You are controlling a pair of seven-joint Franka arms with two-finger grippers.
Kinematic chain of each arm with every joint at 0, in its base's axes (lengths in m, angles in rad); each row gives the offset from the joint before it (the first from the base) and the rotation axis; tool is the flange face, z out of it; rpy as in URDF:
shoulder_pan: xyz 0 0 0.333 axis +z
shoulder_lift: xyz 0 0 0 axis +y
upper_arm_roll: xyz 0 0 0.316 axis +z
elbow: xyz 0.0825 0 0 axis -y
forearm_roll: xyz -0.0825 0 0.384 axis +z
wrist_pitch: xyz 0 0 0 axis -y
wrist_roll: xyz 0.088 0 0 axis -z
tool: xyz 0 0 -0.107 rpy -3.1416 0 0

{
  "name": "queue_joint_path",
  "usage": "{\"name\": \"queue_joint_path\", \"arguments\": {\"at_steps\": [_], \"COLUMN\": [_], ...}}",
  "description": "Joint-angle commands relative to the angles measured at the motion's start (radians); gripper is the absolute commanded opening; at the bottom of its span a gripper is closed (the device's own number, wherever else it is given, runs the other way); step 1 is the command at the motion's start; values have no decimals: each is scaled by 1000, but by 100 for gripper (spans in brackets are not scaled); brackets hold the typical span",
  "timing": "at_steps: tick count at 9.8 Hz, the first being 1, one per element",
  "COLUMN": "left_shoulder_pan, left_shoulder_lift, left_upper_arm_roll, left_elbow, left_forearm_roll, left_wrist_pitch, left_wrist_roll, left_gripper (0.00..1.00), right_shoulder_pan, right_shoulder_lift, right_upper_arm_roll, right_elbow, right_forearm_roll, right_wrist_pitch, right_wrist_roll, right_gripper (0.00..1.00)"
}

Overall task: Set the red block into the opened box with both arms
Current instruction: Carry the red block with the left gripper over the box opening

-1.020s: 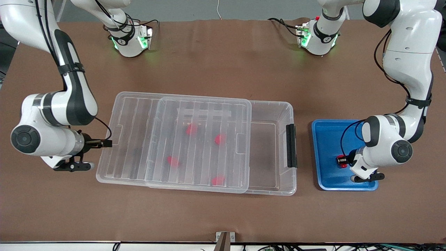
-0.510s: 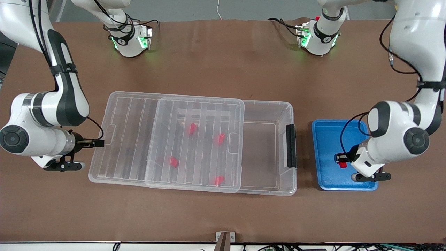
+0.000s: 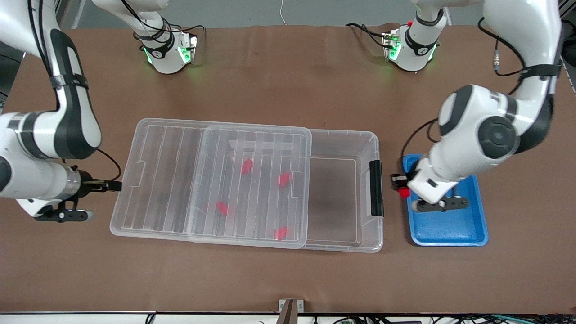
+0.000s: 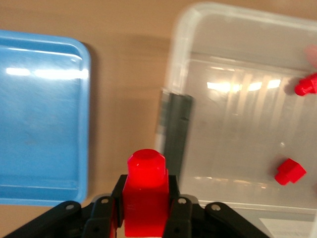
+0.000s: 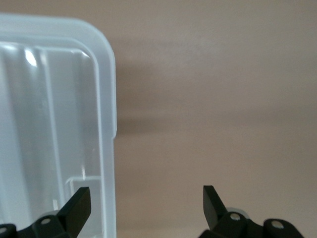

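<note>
The red block (image 3: 403,193) (image 4: 146,198) is pinched in my left gripper (image 3: 400,185) (image 4: 146,210), stub end forward. It hangs over the blue tray's edge toward the box. The clear box (image 3: 377,139) (image 4: 237,20) lies mid-table with its black handle (image 3: 375,188) (image 4: 177,129) toward the tray. Its ribbed lid (image 3: 157,180) (image 5: 49,124) is slid toward the right arm's end, leaving the handle end uncovered. My right gripper (image 3: 114,185) (image 5: 146,198) stands open at the lid's short edge, one finger over the lid and one over bare table.
Several other red blocks (image 3: 246,166) (image 4: 290,172) lie inside the box under the lid. The blue tray (image 3: 450,229) (image 4: 39,124) sits beside the box toward the left arm's end. Brown table (image 3: 288,279) surrounds everything.
My left arm rose off the tray and carried the red block toward the box. The right arm drew back, and the lid slid with it, widening the opening.
</note>
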Motion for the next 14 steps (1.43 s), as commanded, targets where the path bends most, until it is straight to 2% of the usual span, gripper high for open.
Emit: {"name": "queue_joint_path", "arguments": {"at_steps": [1, 2, 4, 5, 7, 10, 14], "left_shoulder_pan": [-87, -138, -187, -200, -203, -204, -204], "left_shoulder_lift": [81, 113, 199, 244, 310, 388, 454], "left_upper_arm_roll": [6, 12, 13, 12, 10, 12, 13], "left_elbow": [53, 63, 69, 69, 66, 63, 64], "left_forearm_roll": [56, 68, 149, 192, 196, 196, 199], "left_wrist_pitch": [-5, 7, 90, 106, 191, 270, 293], "left_wrist_roll": [-74, -74, -62, -66, -73, -79, -80], "left_gripper": [0, 0, 0, 0, 0, 1, 3], "right_shoulder_pan": [-7, 3, 61, 51, 37, 39, 43], "right_shoulder_lift": [-181, -260, -370, -416, -496, -507, -505], "right_upper_arm_roll": [-32, -52, -133, -138, -137, -137, -135], "right_elbow": [-4, -9, -15, -39, -133, -152, -146], "right_forearm_roll": [55, 90, 94, 126, 140, 140, 140], "right_wrist_pitch": [-100, -165, -263, -276, -258, -202, -213], "right_wrist_roll": [-9, -12, -13, -15, -21, -21, -21], "right_gripper": [100, 100, 100, 100, 100, 100, 100]}}
